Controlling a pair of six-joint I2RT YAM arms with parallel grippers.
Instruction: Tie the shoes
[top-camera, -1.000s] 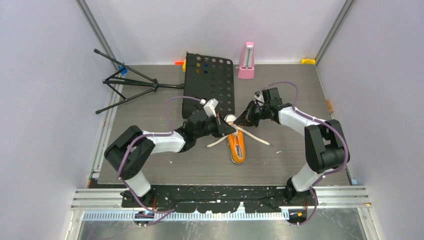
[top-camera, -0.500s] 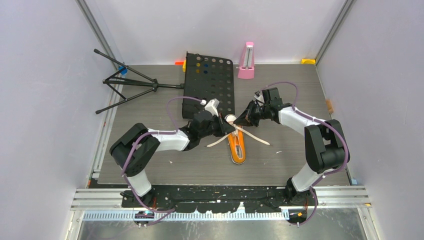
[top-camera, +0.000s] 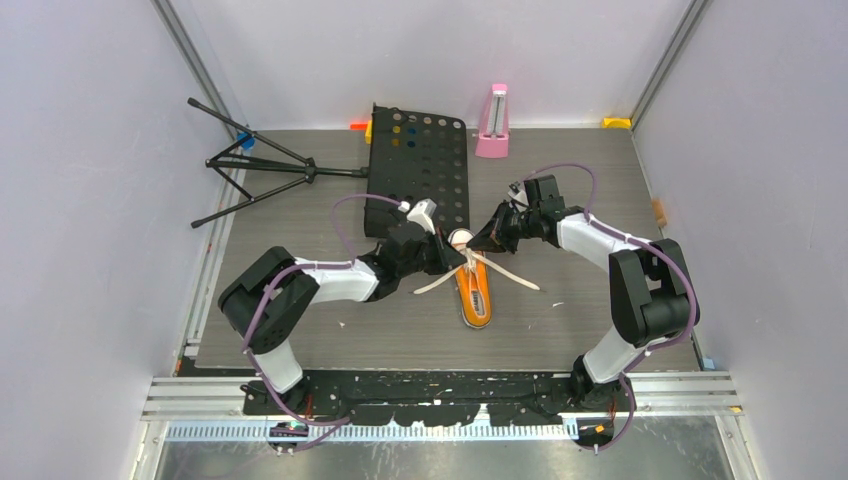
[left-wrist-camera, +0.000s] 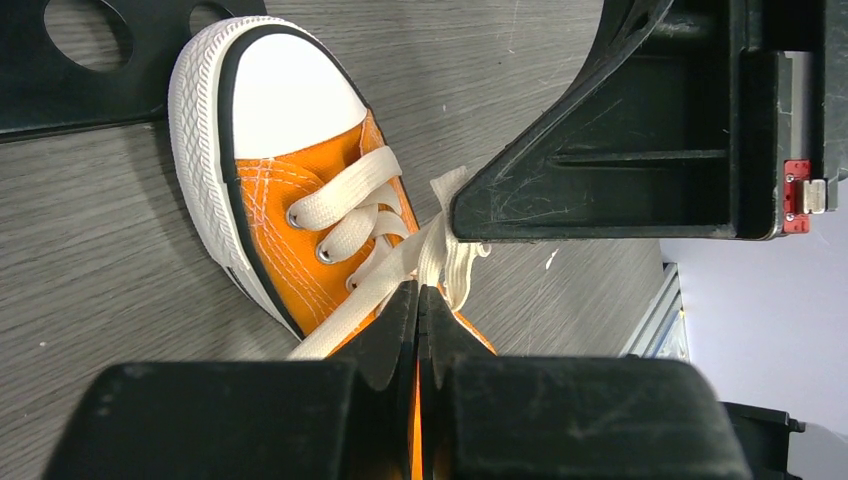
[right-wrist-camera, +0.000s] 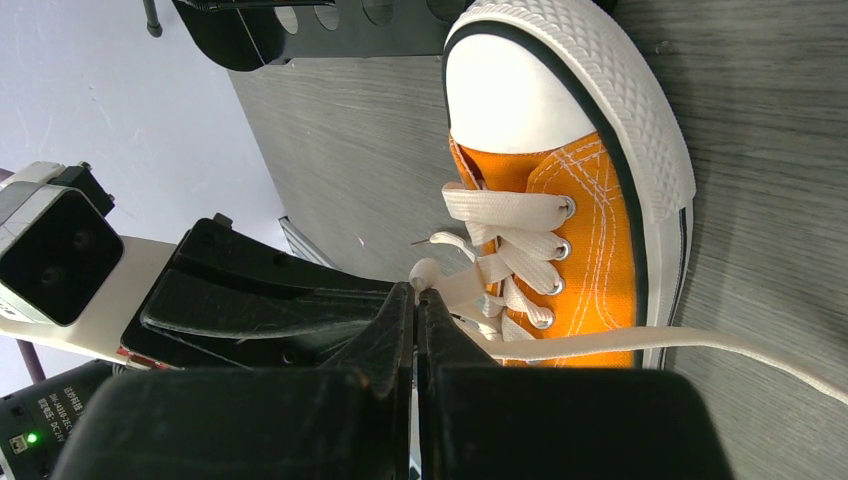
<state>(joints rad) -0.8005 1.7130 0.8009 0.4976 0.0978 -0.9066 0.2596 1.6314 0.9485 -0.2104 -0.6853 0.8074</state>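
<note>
An orange sneaker (top-camera: 475, 290) with a white toe cap lies mid-table, toe toward the back. It also shows in the left wrist view (left-wrist-camera: 300, 230) and the right wrist view (right-wrist-camera: 590, 250). Its white laces (top-camera: 505, 272) trail out to both sides. My left gripper (top-camera: 458, 256) is shut on a lace loop (left-wrist-camera: 440, 255) over the eyelets. My right gripper (top-camera: 480, 243) is shut on another lace strand (right-wrist-camera: 450, 285) just beside it. The two sets of fingertips nearly touch above the shoe's tongue.
A black perforated board (top-camera: 418, 170) lies behind the shoe, close to the left gripper. A pink metronome (top-camera: 492, 122) stands at the back. A black tripod (top-camera: 260, 170) lies at the back left. Grey walls close in both sides.
The left arm has shifted slightly right and toward the shoe. The right arm and the shoe have stayed still. Both grippers remain shut on the laces.
</note>
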